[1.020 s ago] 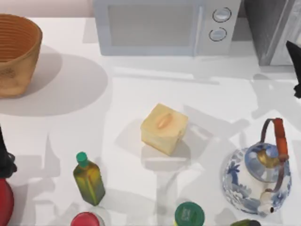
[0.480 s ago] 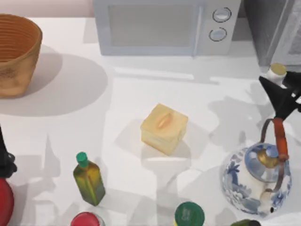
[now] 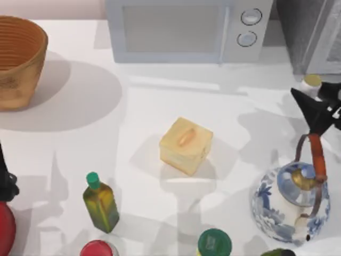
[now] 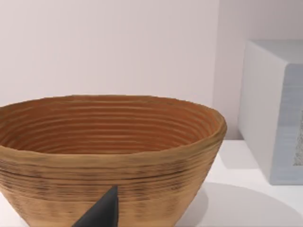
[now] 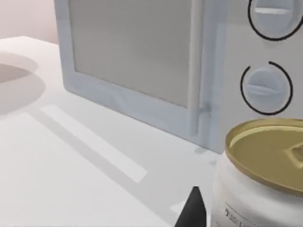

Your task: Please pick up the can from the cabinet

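Gripping the can (image 3: pixel 312 81), the right pincer (image 3: pixel 319 98) sits at the right edge of the worktop (image 3: pixel 160 101), just in front of the cabinet (image 3: pixel 306 32). Its dark fingers close on the can's side, leaving the cream-yellow top showing; that side hold probably suits drawing it out of the cabinet upright. Nearby stand the microwave (image 3: pixel 186 29) and teapot (image 3: pixel 293 200). Parked by the basket (image 3: pixel 18 58), the left pincer (image 4: pixel 102 215): I cannot tell its state.
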